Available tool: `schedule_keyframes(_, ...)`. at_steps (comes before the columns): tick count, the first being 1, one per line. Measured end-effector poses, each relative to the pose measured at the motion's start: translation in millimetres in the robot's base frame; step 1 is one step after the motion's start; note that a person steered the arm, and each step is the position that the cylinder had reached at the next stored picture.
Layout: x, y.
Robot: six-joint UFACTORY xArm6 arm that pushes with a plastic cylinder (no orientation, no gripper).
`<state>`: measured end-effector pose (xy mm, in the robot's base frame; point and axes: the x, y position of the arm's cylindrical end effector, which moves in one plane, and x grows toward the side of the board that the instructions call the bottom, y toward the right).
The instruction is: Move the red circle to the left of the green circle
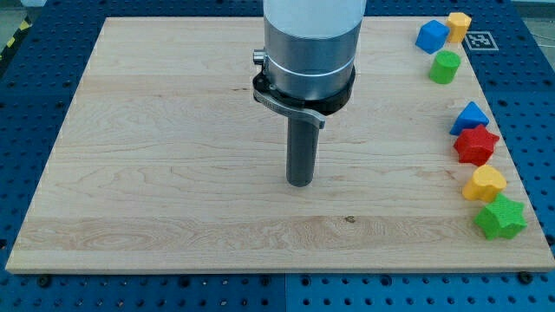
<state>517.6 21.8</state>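
Observation:
My tip [300, 183] rests on the wooden board [156, 156] near its middle, far from all blocks. The green circle [444, 67] stands near the board's top right. No red circle shows in the view; the only red block I see is a red star [475, 145] at the right edge, below the green circle. The arm's grey body [310, 43] hides part of the board's top middle.
A blue block [431, 35] and a yellow block [459, 24] sit at the top right corner. Down the right edge lie a blue triangle [469, 117], a yellow heart [484, 184] and a green star [499, 217].

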Motion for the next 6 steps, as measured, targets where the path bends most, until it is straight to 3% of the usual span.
schedule_keyframes(2, -38.1, 24.4)
schedule_keyframes(5, -140.6, 28.9)
schedule_keyframes(6, -152.9, 28.9)
